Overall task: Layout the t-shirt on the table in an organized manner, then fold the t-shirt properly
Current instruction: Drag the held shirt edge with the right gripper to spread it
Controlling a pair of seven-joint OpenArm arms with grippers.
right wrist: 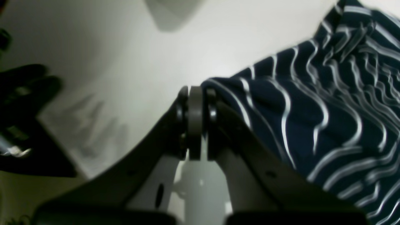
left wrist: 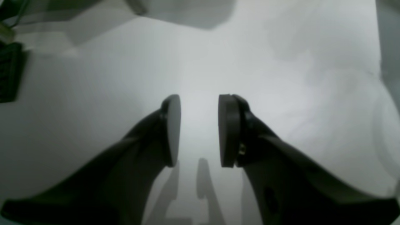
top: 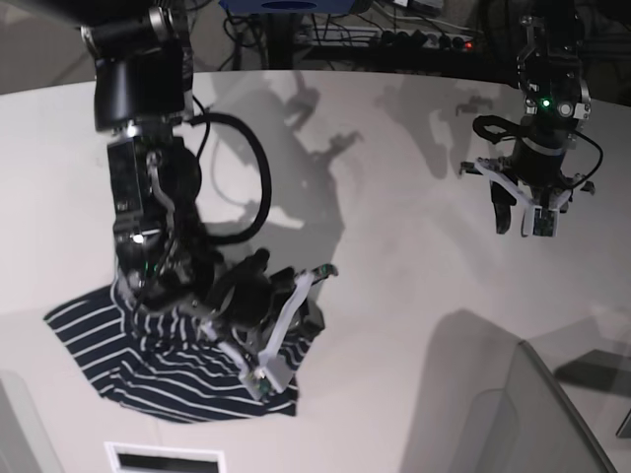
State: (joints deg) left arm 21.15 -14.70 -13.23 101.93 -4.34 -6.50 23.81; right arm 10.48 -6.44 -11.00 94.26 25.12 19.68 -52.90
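t-shirt (top: 148, 360) on table (top: 394, 296), near-left | right hand (top: 296, 330) at its edge

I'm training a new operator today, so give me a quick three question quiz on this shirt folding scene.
1. True or false: the left gripper holds the t-shirt.
2. Which gripper has its jaws closed at the shirt's edge? A) left B) right
3. Fill in: the shirt lies ____ on the table.

Key: 1 false; its jaws stand apart over bare table. 2 B. 3 crumpled.
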